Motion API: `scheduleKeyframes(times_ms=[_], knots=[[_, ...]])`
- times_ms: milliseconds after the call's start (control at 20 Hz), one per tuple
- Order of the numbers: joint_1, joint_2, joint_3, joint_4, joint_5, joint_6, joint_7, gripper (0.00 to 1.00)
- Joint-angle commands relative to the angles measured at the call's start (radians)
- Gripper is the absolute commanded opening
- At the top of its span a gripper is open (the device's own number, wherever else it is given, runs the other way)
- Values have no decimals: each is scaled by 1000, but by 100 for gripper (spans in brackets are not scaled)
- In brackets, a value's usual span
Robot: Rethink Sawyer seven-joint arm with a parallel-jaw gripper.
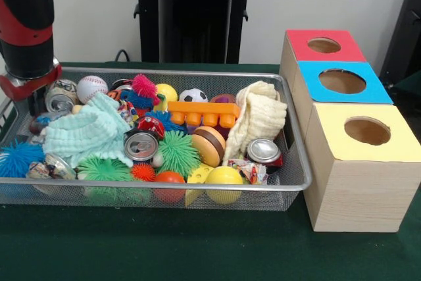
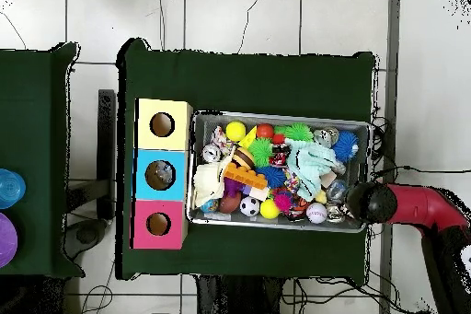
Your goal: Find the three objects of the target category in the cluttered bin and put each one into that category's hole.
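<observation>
My arm (image 1: 26, 27) hangs over the wire-mesh bin's (image 1: 289, 185) corner, gripper hidden, its grip unclear. A crinkly packet (image 1: 251, 170) lies by a crushed can (image 1: 263, 151) near three holed wooden boxes (image 1: 358, 162).

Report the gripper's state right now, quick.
Gripper: cannot be told. Only the red and black arm's end shows, low over the corner of the silver wire-mesh tray; nothing visibly held.
</observation>
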Motion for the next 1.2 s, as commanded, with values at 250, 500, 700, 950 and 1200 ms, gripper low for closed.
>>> scheduleKeyframes(times_ms=[250, 500, 700, 950, 1200], knots=[[-26, 17, 183, 116, 7, -85, -222, 0], [-36, -6, 225, 143, -26, -121, -234, 0], [-24, -39, 226, 152, -32, -109, -207, 0], [-31, -50, 247, 167, -14, -86, -204, 100], [-14, -48, 241, 148, -29, -61, -207, 100]])
